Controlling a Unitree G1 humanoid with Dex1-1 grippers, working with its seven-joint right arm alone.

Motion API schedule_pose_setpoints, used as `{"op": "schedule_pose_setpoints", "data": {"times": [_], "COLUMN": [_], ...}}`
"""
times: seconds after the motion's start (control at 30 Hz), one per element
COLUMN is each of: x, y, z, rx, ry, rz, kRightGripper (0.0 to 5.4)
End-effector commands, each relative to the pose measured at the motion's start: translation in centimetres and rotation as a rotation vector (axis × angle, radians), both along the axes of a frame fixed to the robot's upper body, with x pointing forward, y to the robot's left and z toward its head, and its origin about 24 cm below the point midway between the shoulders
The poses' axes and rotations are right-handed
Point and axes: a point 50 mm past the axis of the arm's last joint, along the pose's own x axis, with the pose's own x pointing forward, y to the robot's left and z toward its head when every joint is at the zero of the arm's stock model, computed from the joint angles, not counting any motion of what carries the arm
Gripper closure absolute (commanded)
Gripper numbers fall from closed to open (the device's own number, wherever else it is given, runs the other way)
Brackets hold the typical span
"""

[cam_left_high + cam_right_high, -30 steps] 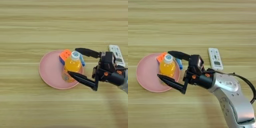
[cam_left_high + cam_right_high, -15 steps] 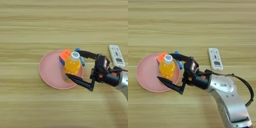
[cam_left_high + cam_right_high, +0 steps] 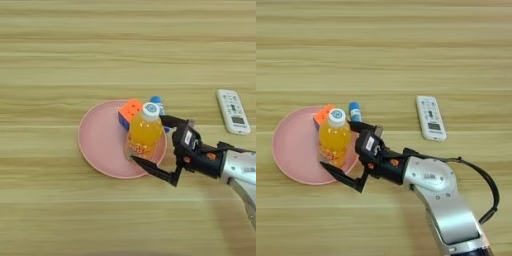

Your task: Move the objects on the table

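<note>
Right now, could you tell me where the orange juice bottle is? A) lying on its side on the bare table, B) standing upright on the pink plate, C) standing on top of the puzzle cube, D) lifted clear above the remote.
B: the orange juice bottle stands upright, white cap up, on the pink plate, beside the puzzle cube, with the open fingers on either side of it.

Orange bottle — pink plate, wood-grain table

Pink round plate, left-center, flat on wood surface.
</note>
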Motion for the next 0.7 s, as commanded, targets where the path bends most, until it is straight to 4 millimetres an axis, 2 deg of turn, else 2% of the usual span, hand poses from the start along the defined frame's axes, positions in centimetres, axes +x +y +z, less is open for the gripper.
{"op": "schedule_pose_setpoints", "data": {"times": [0.03, 0.47, 0.7], "x": [0.92, 1.29, 1.51], "y": [0.12, 0.30, 0.32], "z": [1.84, 2.04, 2.42], "rx": [0.006, 0.054, 0.090], "ry": [-0.118, -0.120, -0.120], "rz": [-0.011, -0.037, -0.051], "kRightGripper": [0.64, 1.87, 2.03]}}
